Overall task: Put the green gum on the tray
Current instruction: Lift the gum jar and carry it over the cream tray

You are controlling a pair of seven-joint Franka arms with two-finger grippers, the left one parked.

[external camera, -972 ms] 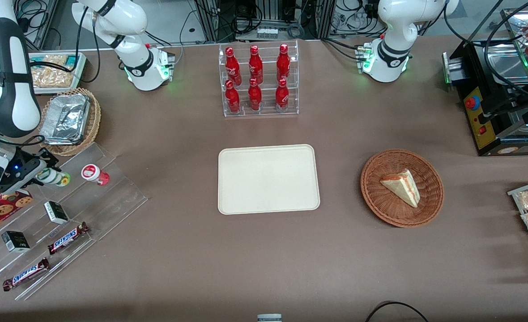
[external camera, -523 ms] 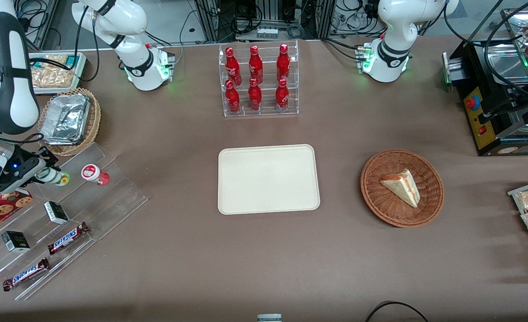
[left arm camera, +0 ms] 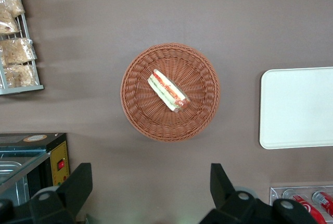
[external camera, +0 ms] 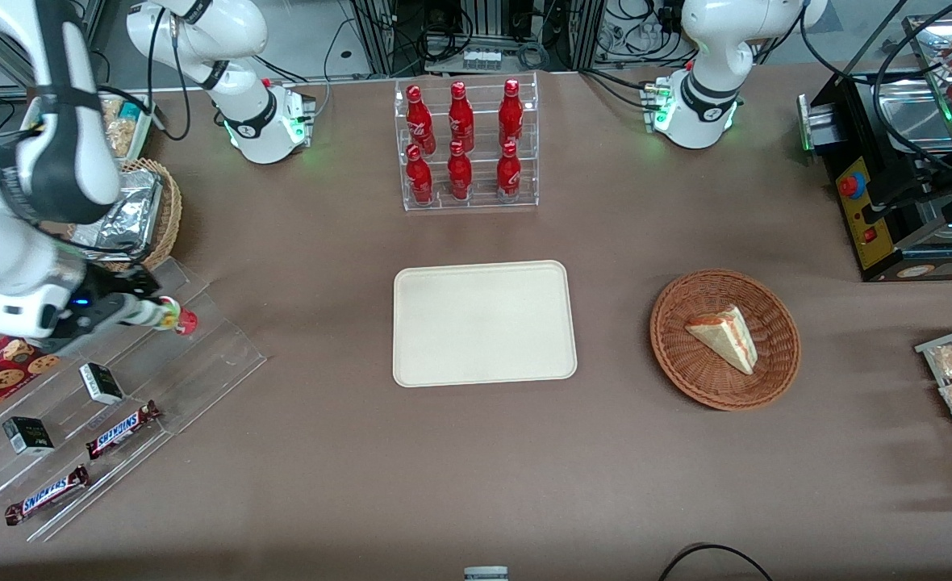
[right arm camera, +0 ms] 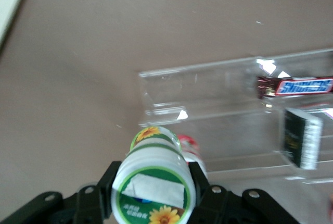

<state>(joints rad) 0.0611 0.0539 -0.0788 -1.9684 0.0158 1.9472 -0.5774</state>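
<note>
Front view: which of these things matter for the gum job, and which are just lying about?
In the job:
- green gum, clamped in the gripper above the clear rack
- tray, bare

Lying about:
- red gum
- Snickers bars
- cola bottles
- sandwich in wicker basket

The front view looks down on the whole table, tray [external camera: 484,323] central. The left wrist view faces straight down (tray [left arm camera: 299,107] shared); the right wrist view sits close.
</note>
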